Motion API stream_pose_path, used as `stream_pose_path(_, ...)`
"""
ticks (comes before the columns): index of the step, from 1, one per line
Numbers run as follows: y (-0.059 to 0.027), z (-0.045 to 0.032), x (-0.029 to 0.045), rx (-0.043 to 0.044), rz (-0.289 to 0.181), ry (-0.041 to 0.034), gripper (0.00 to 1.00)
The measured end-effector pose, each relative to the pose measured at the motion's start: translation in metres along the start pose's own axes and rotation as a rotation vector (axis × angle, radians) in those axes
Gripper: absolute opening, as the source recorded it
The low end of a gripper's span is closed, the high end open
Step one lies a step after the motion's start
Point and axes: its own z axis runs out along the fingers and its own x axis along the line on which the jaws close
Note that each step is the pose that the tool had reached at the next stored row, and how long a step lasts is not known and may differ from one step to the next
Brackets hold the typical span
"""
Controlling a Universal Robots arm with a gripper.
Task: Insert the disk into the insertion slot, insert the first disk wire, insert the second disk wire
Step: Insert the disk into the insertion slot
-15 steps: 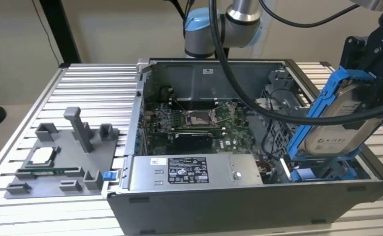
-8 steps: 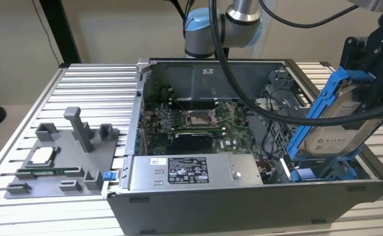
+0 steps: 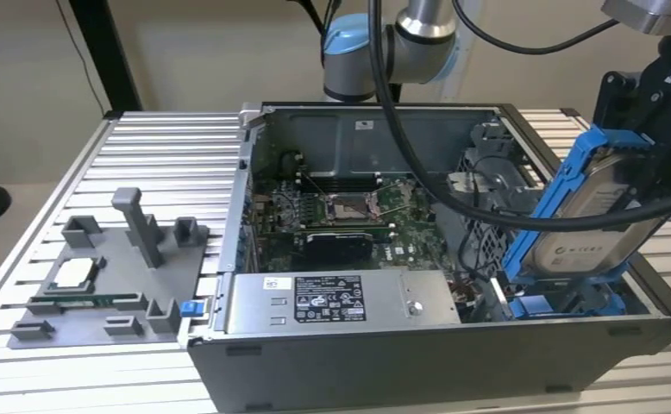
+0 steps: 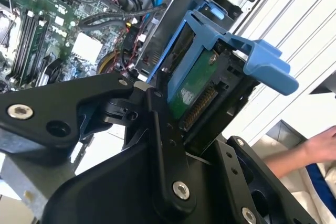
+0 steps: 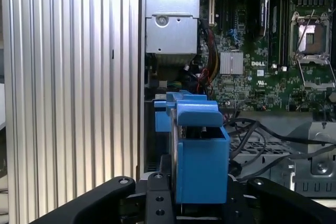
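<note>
Gripping the disk (image 3: 594, 226) by its blue carrier, the tool (image 3: 632, 142) is clamped on it and holds it tilted over the open computer case (image 3: 428, 362), at the exterior view's right. Its lower end is at the insertion slot (image 3: 491, 228); whether it is inside cannot be told.

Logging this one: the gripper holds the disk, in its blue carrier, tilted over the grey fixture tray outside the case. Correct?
No. The gripper does hold the disk, in its blue carrier, tilted, but over the insertion slot inside the case, at the exterior view's right. The fixture tray sits apart at that view's left.
</note>
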Motion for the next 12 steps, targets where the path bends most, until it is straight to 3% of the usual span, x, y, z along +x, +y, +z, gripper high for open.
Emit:
stream_pose_path(6, -0.0012, 0.0026, -0.0003, 0.0092, -0.002, -0.0274, 0.0)
stream_pose_path(12, -0.0012, 0.003, -0.0002, 0.0102, -0.004, -0.0278, 0.0)
